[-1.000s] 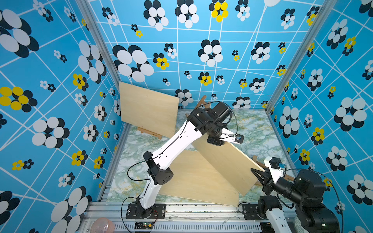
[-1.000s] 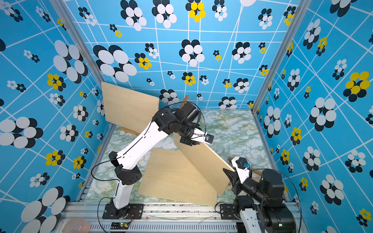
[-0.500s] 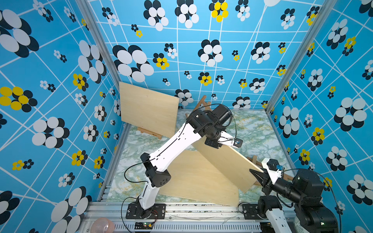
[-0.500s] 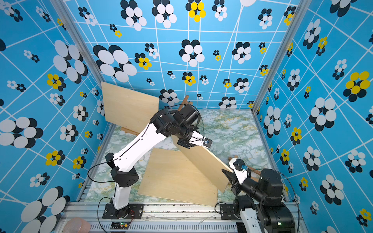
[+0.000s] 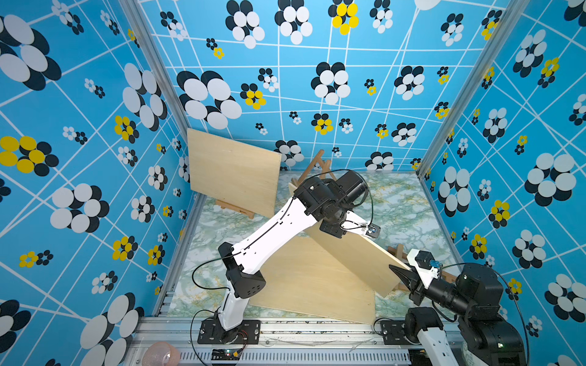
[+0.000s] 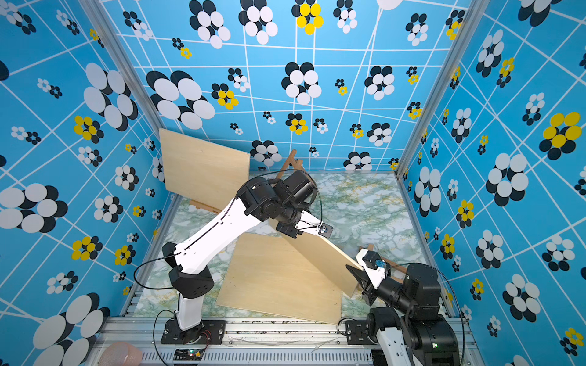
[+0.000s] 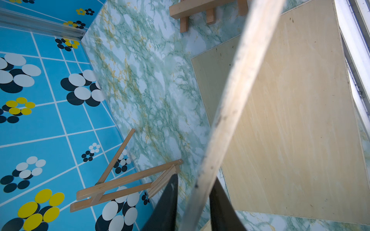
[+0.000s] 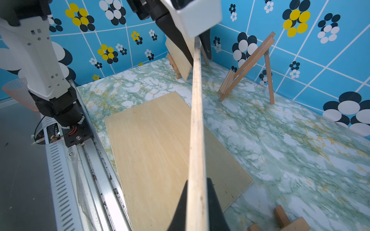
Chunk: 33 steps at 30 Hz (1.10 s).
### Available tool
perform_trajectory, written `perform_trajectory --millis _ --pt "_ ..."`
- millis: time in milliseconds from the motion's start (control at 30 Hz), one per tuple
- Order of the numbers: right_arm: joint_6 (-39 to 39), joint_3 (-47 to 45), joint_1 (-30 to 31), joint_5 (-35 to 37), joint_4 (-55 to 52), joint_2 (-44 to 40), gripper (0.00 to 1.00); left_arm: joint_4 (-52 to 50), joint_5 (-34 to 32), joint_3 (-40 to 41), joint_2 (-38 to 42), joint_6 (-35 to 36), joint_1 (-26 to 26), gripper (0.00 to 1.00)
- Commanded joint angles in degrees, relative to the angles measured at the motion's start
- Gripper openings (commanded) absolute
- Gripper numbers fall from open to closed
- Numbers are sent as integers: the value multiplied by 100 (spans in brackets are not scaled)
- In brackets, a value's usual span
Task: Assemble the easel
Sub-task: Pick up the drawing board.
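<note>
- The board [image 5: 358,256] hangs tilted above the table [image 5: 406,209], running from mid-table toward the near right, partly over a flat board [image 5: 301,285]; the empty easel [image 5: 317,164] stands at the back
- It looks a thin, stiff, light sheet with smooth faces, likely to slip or swing from a single pinch; opposite edges seem the best hold
- The right claw [image 8: 198,180] is clamped on the near edge; the left claw [image 7: 195,177] straddles the far edge, but whether it pinches cannot be told
- Since a second ago the left wrist has sunk a little toward the front, and the board shows narrower
</note>
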<state>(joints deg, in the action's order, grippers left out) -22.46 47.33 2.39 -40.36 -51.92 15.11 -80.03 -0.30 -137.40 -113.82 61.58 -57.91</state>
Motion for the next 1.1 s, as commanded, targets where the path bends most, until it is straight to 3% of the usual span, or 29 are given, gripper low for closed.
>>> perform_trajectory --millis 0,267,367,500,700,900,933,1067 --pt "355 37 33 -1364 936 4 0 -549 633 460 -613 -726 -352 0" --pt "-684 -236 34 -1569 1118 -125 0 -782 603 547 -714 -918 -388 3" --pt "-716 -246 38 -1634 1253 -15 0 -774 584 617 -694 -946 -403 7" --pt "-644 -248 37 -1668 1356 47 0 -817 611 593 -757 -918 -404 0" --pt "-476 -254 35 -1672 1349 -4 0 -881 410 445 -795 -852 -449 0" --pt "-145 -464 33 -1738 1589 -43 0 -936 606 216 -700 -870 -439 0" --pt "-50 -550 37 -1770 1692 -48 1 -936 713 165 -695 -909 -402 0" --pt "435 -1057 41 -1774 2313 -257 19 -953 1146 -13 -691 -1089 -296 0"
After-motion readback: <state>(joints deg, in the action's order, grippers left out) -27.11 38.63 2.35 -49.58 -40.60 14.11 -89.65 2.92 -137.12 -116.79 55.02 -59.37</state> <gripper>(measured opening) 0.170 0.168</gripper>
